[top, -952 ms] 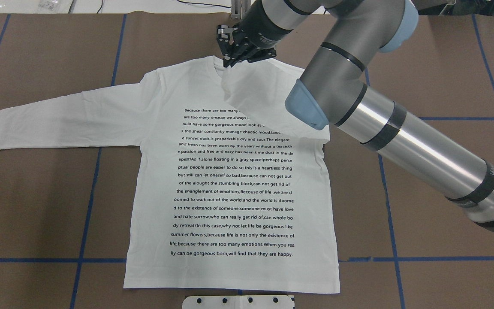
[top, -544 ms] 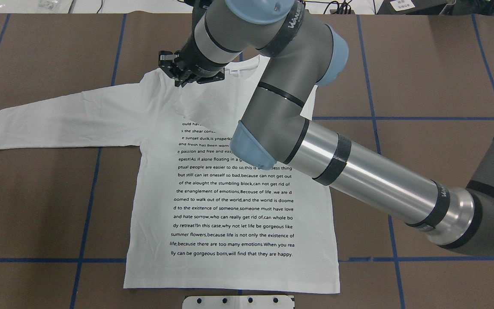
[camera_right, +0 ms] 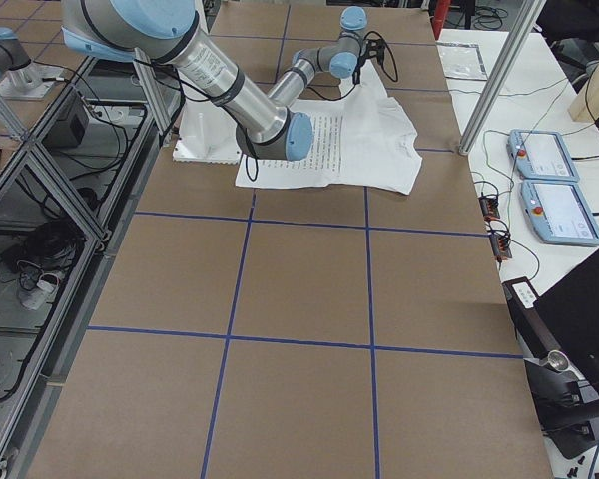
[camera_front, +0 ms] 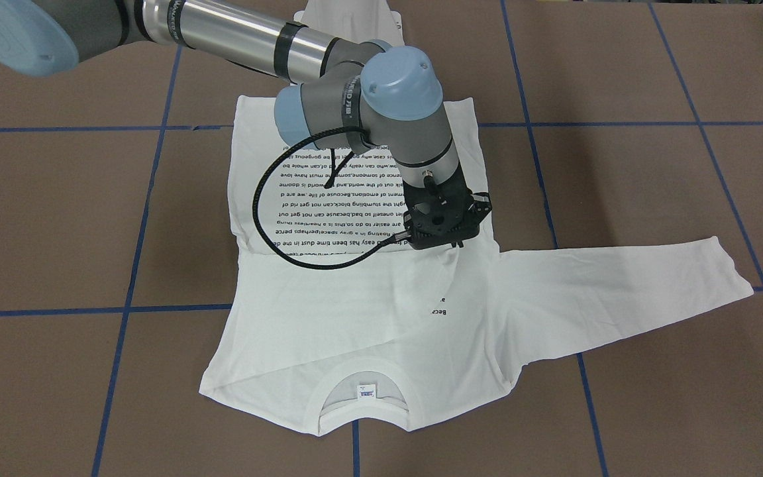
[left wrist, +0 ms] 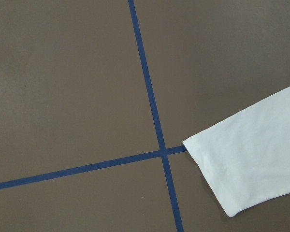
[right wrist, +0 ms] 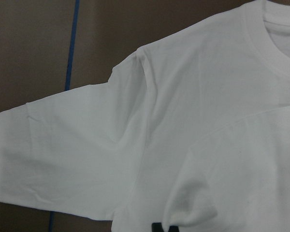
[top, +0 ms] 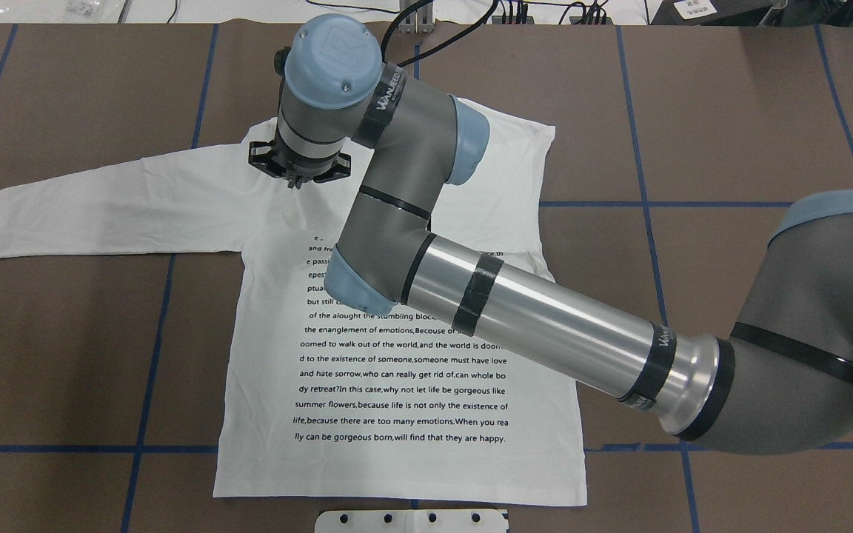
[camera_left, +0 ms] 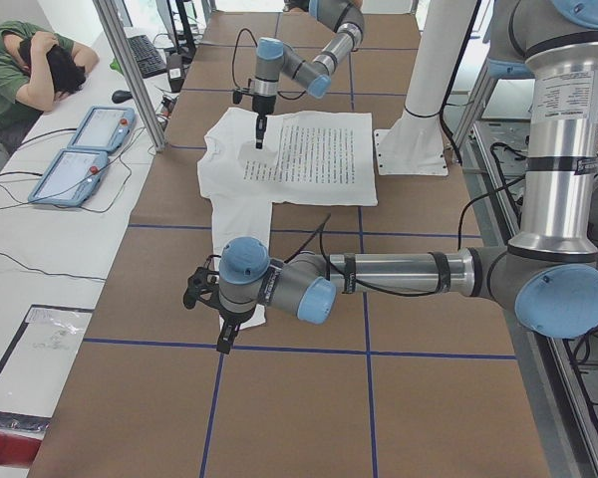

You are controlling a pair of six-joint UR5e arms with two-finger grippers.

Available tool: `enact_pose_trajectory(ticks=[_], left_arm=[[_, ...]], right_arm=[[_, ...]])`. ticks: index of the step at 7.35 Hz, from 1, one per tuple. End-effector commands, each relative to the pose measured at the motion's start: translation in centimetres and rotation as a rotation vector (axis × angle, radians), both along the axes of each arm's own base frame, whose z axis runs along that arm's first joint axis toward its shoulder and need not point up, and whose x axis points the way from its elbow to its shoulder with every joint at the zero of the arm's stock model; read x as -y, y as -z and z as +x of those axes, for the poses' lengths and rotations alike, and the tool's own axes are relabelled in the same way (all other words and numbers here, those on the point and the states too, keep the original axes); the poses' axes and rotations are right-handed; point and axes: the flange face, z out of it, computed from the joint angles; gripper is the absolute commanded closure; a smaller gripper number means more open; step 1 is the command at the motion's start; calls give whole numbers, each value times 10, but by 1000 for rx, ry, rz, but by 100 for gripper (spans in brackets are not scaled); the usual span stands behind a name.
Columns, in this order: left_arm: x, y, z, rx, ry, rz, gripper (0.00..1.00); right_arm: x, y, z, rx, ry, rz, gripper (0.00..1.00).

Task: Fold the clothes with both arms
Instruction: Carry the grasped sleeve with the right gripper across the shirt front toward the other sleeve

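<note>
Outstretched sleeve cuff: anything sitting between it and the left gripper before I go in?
Nothing visible. In the left wrist view the cuff lies flat on bare brown table cover, only blue tape lines beside it. The left gripper hangs near that end.

**Arm poses at this instant.**
My right arm reaches far across, wrist tilted, right gripper pointing down at a slant; my left arm lies low and level, left gripper pointing down. Opening unreadable on the left gripper, right gripper closed.
</note>
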Motion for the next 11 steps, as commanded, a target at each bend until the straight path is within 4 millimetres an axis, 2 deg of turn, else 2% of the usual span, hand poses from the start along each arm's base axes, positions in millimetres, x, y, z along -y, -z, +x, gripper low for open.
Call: enact_pose_trajectory(ticks=[1,2,3,5,6,7,8,9,10,11], left_arm=[[0,-1,0,0,0,-2,0],[0,-1,0,0,0,-2,0],[1,0,0,1,1,1,0],[2,0,0,3,1,1,0],[2,-4,1,2,5,-13,0],[11,-7,17,-3,2,-44,0],[15,-13,50,-21,-2,-65,0],[10,-36,70,-61,45,-71,0],[2,-51,102,-109,81,-103,0],[-2,-50,133,-153,115,-150,0]], right_arm=[[-37,-11,-62,-21,-3,55,100],[-40,-4,-63,-12,-11,67,36],[-38,-2,-62,-2,-50,95,1],[-34,-1,-59,1,-61,98,0],[-23,-1,-50,3,-79,81,1],[-5,-15,-34,-16,-86,42,1],[7,-42,4,-71,-34,-42,0],[8,-64,57,-127,3,-122,0],[4,-82,92,-176,13,-153,0],[10,-90,118,-232,31,-147,0]])
